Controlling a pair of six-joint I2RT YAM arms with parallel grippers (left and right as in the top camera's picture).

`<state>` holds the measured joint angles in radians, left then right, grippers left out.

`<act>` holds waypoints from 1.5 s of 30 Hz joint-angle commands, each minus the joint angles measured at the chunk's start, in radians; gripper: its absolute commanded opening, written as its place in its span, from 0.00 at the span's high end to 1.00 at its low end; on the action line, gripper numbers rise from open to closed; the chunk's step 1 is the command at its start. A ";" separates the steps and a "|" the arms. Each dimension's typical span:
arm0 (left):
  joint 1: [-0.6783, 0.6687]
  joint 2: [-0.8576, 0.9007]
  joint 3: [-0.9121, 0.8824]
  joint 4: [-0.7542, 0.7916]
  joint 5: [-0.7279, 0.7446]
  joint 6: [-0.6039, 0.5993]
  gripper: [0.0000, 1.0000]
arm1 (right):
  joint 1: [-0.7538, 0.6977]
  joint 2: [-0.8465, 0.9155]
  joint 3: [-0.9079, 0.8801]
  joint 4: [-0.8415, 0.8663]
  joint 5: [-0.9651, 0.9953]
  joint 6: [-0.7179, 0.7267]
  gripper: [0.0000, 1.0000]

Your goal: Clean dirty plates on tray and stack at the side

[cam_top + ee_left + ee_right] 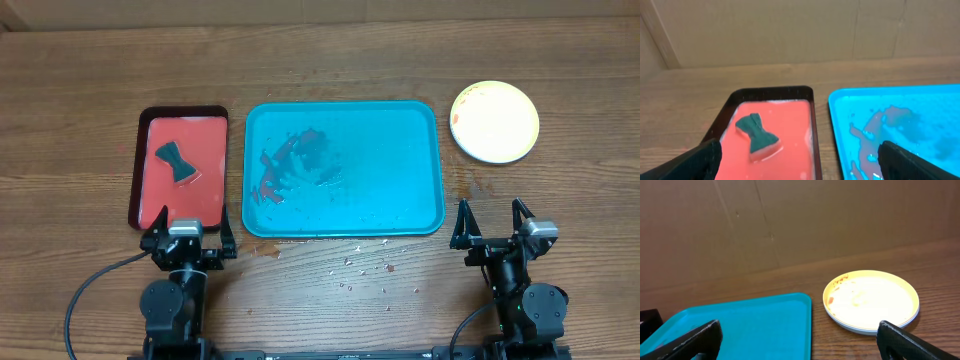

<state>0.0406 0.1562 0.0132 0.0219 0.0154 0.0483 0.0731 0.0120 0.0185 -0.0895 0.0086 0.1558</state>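
**Trays, two.** One teal tray (340, 170) lies at the middle of the table (320, 60). Its floor carries red sauce smears (285, 165) on the left half and wet patches. One smaller red tray (180, 170) with a dark rim lies just beside its left edge, apart from it.

**Sponge, one.** A dark green, bow-tie-shaped sponge (757, 137) lies flat in the red tray, towards the far end.

**Plates.** One round pile of plates (494, 122) sits on the bare table off the teal tray's far right corner, near it but not touching. The top plate (871, 300) has a yellow-green rim and an orange-red smear at its left edge. A paler rim shows beneath it. The number in the pile cannot be counted.

**Debris.** Small reddish specks (370, 265) are scattered on the table by the teal tray's near edge.

**Grippers, two.** The left gripper (190, 238) sits at the near end of the red tray, jaws wide apart. The right gripper (490, 222) sits near the teal tray's near right corner, jaws likewise wide apart.
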 commanded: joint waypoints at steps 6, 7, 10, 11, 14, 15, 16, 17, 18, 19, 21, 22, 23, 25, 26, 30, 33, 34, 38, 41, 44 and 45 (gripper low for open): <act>-0.009 -0.153 -0.008 -0.100 -0.012 -0.002 0.00 | 0.005 -0.009 -0.011 0.006 0.013 -0.007 0.00; -0.009 -0.153 -0.008 -0.101 -0.011 -0.003 0.00 | 0.005 -0.009 -0.010 0.006 0.013 -0.007 0.00; -0.009 -0.153 -0.008 -0.100 -0.016 -0.002 0.00 | 0.005 -0.009 -0.010 0.006 0.013 -0.007 0.00; -0.009 -0.153 -0.008 -0.100 -0.016 -0.002 0.00 | 0.005 -0.009 -0.010 0.006 0.013 -0.007 0.00; -0.010 -0.153 -0.008 -0.100 -0.014 -0.003 0.00 | 0.005 -0.009 -0.010 0.006 0.013 -0.007 0.00; -0.010 -0.153 -0.008 -0.100 -0.014 -0.003 0.00 | 0.005 -0.009 -0.010 0.006 0.013 -0.007 0.00; -0.009 -0.153 -0.008 -0.100 -0.014 -0.003 0.00 | 0.005 -0.009 -0.010 0.006 0.013 -0.007 0.00; -0.009 -0.152 -0.008 -0.100 -0.014 -0.003 0.00 | 0.005 -0.009 -0.010 0.006 0.013 -0.007 0.00; -0.010 -0.151 -0.008 -0.100 -0.013 -0.003 0.00 | 0.005 -0.009 -0.010 0.006 0.013 -0.007 0.00; -0.010 -0.151 -0.008 -0.100 -0.008 -0.003 0.00 | 0.005 -0.009 -0.010 0.006 0.013 -0.007 0.00; -0.009 -0.145 -0.008 -0.100 -0.005 -0.014 0.00 | 0.005 -0.009 -0.010 0.006 0.013 -0.007 0.00; -0.009 -0.141 -0.008 -0.100 -0.013 -0.029 0.00 | 0.005 -0.009 -0.010 0.006 0.014 -0.007 0.00; -0.009 -0.137 -0.008 -0.100 -0.023 -0.048 0.00 | 0.005 -0.009 -0.010 0.006 0.013 -0.007 0.00; -0.008 -0.137 -0.008 -0.100 -0.030 -0.081 0.00 | 0.005 -0.009 -0.010 0.006 0.013 -0.007 0.00; -0.008 -0.137 -0.008 -0.100 -0.029 -0.085 0.00 | 0.005 -0.009 -0.010 0.006 0.013 -0.007 0.00; -0.008 -0.138 -0.008 -0.100 -0.031 -0.117 0.00 | 0.005 -0.009 -0.010 0.006 0.013 -0.007 0.00; -0.008 -0.148 -0.008 -0.100 -0.031 -0.119 0.00 | 0.005 -0.009 -0.010 0.006 0.013 -0.007 0.00; -0.008 -0.150 -0.008 -0.100 -0.031 -0.118 0.00 | 0.005 -0.009 -0.010 0.006 0.013 -0.007 0.00; -0.008 -0.153 -0.008 -0.100 -0.023 -0.081 0.00 | 0.005 -0.009 -0.010 0.006 0.013 -0.007 0.00; -0.008 -0.153 -0.008 -0.100 -0.023 -0.077 0.00 | 0.005 -0.009 -0.010 0.006 0.013 -0.007 0.00; -0.008 -0.153 -0.008 -0.099 -0.022 -0.078 0.00 | 0.005 -0.009 -0.010 0.006 0.013 -0.007 0.00; -0.008 -0.153 -0.008 -0.099 -0.022 -0.078 0.00 | 0.005 -0.009 -0.010 0.006 0.013 -0.007 0.00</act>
<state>0.0387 0.0158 0.0090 -0.0784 -0.0006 -0.0452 0.0727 0.0120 0.0185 -0.0898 0.0086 0.1562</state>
